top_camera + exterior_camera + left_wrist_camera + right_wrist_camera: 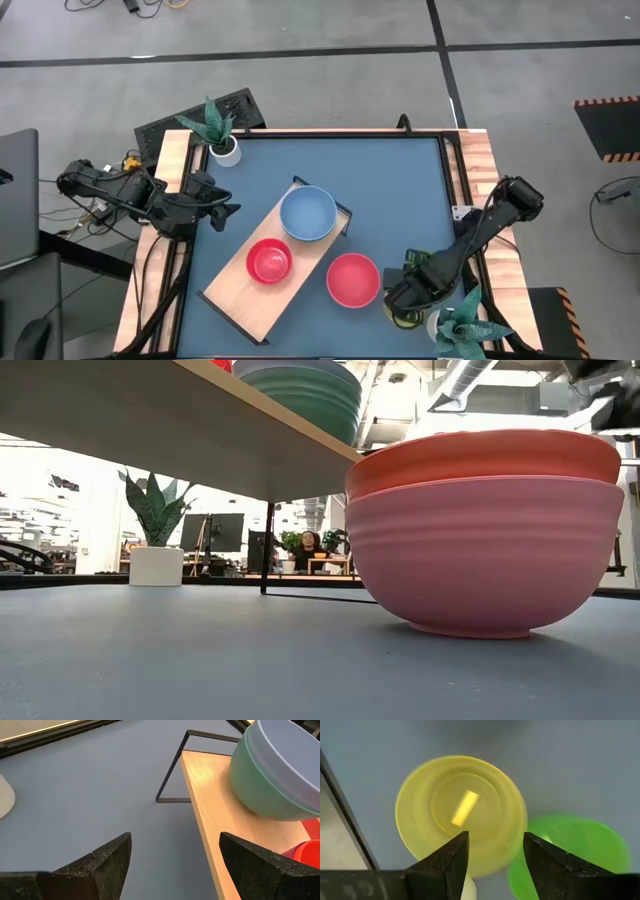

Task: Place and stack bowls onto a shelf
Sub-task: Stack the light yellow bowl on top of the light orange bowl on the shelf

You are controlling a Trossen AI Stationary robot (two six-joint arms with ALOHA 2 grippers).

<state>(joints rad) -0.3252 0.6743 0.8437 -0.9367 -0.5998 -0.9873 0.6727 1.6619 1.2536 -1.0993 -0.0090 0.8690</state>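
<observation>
Two small bowls under the right gripper (492,852): yellow bowl (462,812) dead ahead, lime bowl (570,855) at 4 o'clock; fingers spread, empty. Left gripper (172,857) released, waiting.

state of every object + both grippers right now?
shelf: raised on legs on table, angled.
blue bowl: nested in a teal bowl, on shelf.
red bowl: on shelf.
pink stack: on table.
yellow bowl: on table.
left gripper: open, empty.
right gripper: open above yellow bowl.

Bare tabletop (400,190) (far right stretch); shelf (240,290) blocks the middle.
</observation>
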